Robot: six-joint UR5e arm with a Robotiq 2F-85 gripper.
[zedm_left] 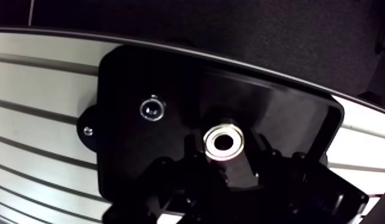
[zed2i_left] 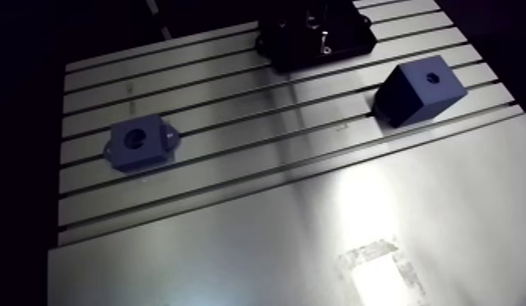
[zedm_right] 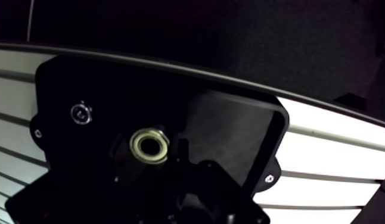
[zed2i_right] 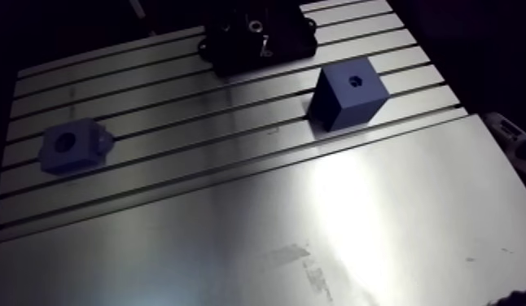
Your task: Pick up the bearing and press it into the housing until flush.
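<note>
In the wrist view a shiny metal ring, the bearing (zedm_left: 223, 142), sits on a black tray (zedm_left: 135, 77). My gripper (zedm_left: 224, 150) is down over it, with a dark finger (zedm_left: 191, 156) clear of each side of the ring, so it is still open around the bearing. In the arm view the gripper (zed2i_left: 317, 28) stands at the black tray (zed2i_left: 352, 45) on the table's far edge. The blue housing (zed2i_left: 138, 142), a flanged block with a round bore on top, lies far off at the left of the slotted table (zed2i_left: 234, 122).
A blue cube (zed2i_left: 418, 92) with a small hole on top stands at the right, near the tray. A small round metal part (zedm_left: 152, 109) sits in the tray beside the bearing. A smooth metal plate (zed2i_left: 274, 244) covers the table's near half.
</note>
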